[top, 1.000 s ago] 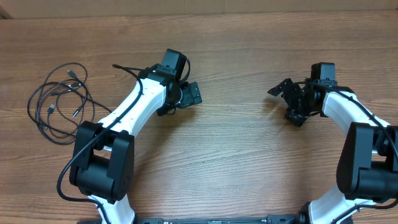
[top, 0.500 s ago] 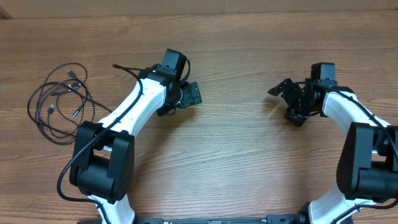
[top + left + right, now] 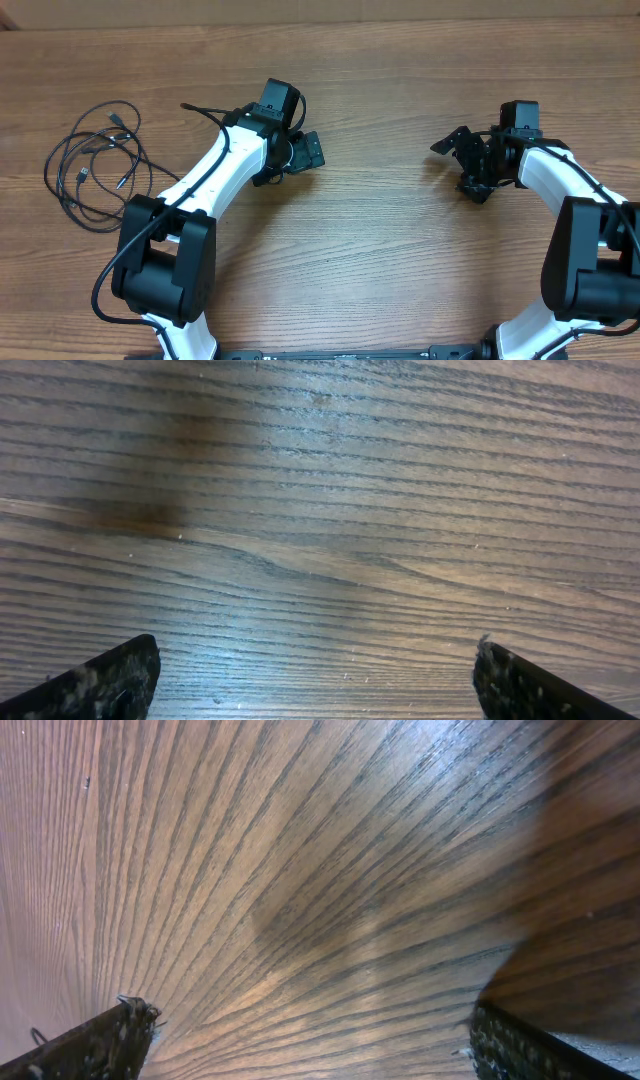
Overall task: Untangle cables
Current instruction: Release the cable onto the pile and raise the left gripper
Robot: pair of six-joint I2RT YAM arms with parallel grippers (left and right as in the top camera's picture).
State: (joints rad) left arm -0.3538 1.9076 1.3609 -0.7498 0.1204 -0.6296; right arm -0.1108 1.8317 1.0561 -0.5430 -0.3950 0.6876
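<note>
The cables (image 3: 95, 165) are thin black cords with small silvery plug tips, lying in a loose tangle of loops on the wooden table at the far left in the overhead view. My left gripper (image 3: 300, 155) is open and empty over bare wood near the table's middle, well to the right of the cables. My right gripper (image 3: 462, 165) is open and empty at the right side, far from them. Both wrist views show only bare wood between the spread finger tips, in the left wrist view (image 3: 315, 680) and the right wrist view (image 3: 310, 1040). No cable shows in either wrist view.
The wooden table (image 3: 380, 250) fills the view, with its far edge along the top. A thicker black wire (image 3: 205, 112) runs along my left arm. The arm bases stand at the front edge.
</note>
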